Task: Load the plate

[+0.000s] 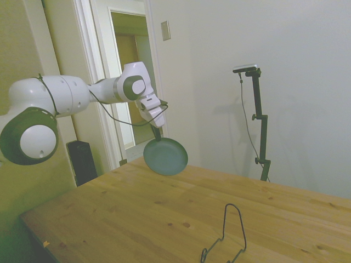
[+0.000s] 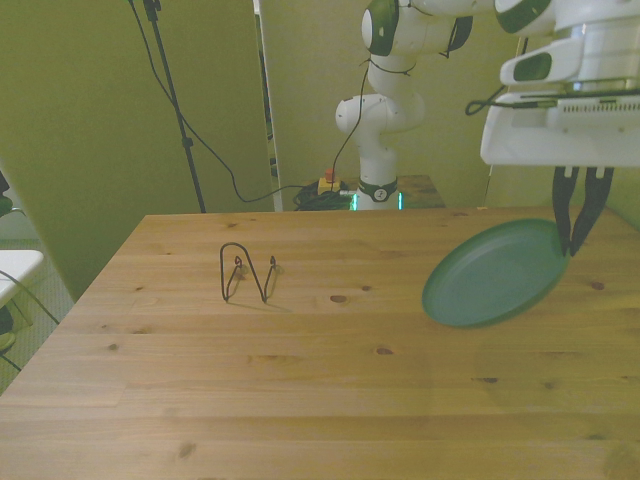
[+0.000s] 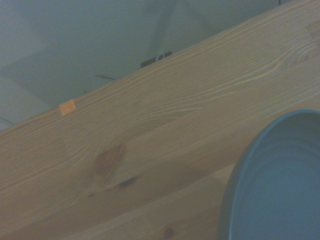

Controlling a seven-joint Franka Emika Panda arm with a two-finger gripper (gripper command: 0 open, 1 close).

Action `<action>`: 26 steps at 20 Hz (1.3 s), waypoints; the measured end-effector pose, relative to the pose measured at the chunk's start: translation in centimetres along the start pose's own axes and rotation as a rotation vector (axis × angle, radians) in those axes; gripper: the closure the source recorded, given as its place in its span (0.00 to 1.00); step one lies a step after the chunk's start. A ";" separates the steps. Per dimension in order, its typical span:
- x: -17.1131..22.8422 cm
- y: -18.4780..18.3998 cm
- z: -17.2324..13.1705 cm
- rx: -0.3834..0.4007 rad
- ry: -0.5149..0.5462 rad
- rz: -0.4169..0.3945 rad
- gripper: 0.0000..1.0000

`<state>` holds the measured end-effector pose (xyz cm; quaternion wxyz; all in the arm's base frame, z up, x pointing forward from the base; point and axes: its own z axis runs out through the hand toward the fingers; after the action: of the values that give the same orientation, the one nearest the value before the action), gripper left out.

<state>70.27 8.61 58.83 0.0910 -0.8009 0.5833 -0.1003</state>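
The white arm's two-finger gripper [image 2: 576, 235] is pinched narrowly on the rim of the round, shallow, dark teal-green plate [image 2: 494, 274], holding it clear of the light wooden table [image 2: 300, 380]. In the front view the dark fingers bite the rim at about the plate's two o'clock edge, so the dish hangs down and away from them toward eight o'clock, tilted with its hollow face showing. The side view agrees: the plate [image 1: 165, 156] dangles below the gripper [image 1: 157, 134], above the tabletop's far side.

The thin black bent-wire rack [image 2: 247, 271] stands upright on the table, well apart from the plate. In the front view it lies at roughly nine o'clock from the held dish; in the side view the rack [image 1: 226, 236] sits at about five o'clock from it, near the front edge.

Loading probably means slotting the plate on edge between those wire loops. My judgement is that the carry across the table comes next, and that the plate's face must be brought in line with the rack's gap before lowering.

The wrist view shows the plate's rim [image 3: 280, 185] and part of its hollow face over wood grain.
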 end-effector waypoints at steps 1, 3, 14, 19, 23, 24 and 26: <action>0.4 0.2 -0.4 0.005 -0.010 0.000 1.00; 0.7 0.8 0.0 -0.006 -0.032 0.000 1.00; 5.5 5.4 -6.2 0.182 0.012 0.058 1.00; 9.0 11.4 -9.5 0.310 0.058 0.078 1.00; 11.1 16.1 -9.8 0.404 0.093 0.101 1.00; 11.6 17.4 -9.9 0.422 0.101 0.105 1.00; 12.6 19.8 -10.2 0.447 0.120 0.109 1.00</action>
<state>53.22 -9.66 64.14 0.2367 -0.7209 0.5931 -0.2693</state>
